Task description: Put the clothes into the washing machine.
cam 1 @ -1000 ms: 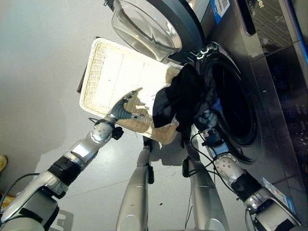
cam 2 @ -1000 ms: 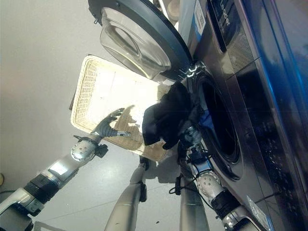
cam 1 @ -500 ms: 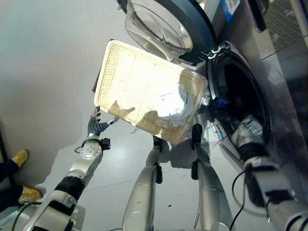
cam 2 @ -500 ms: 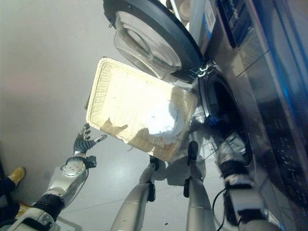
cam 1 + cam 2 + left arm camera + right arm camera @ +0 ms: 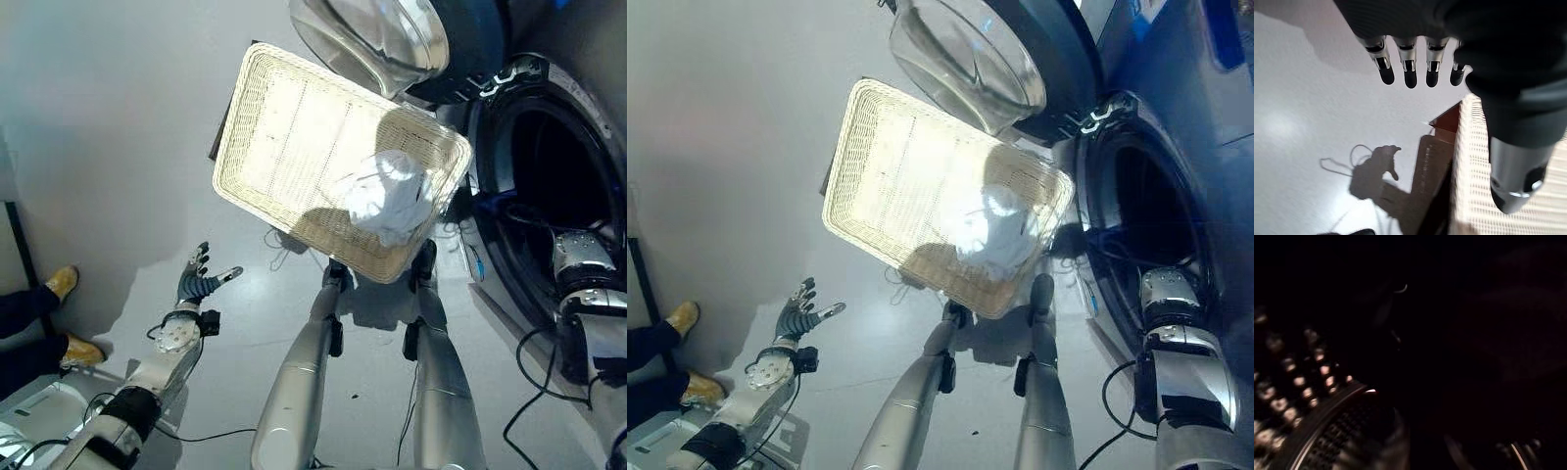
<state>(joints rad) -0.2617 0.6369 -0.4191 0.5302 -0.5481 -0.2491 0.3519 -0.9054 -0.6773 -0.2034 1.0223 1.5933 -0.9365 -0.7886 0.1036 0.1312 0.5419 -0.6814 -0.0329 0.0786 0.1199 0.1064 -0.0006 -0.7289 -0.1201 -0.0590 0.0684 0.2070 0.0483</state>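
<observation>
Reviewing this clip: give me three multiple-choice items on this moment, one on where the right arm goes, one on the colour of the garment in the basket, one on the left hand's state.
1. Where does the right arm reach?
A. Into the washing machine's drum opening
B. Into the wicker basket
C. Onto the door glass

2. What colour is the garment in the basket?
A. Black
B. Red
C. White

3. How is the left hand?
A. Curled round the basket's rim
B. Open over the floor, holding nothing
C. Pinching cloth

Answers:
1 A: the right arm runs into the dark drum opening of the washing machine.
2 C: a crumpled white garment lies in the wicker basket.
3 B: the left hand has straight fingers apart from the basket.
</observation>
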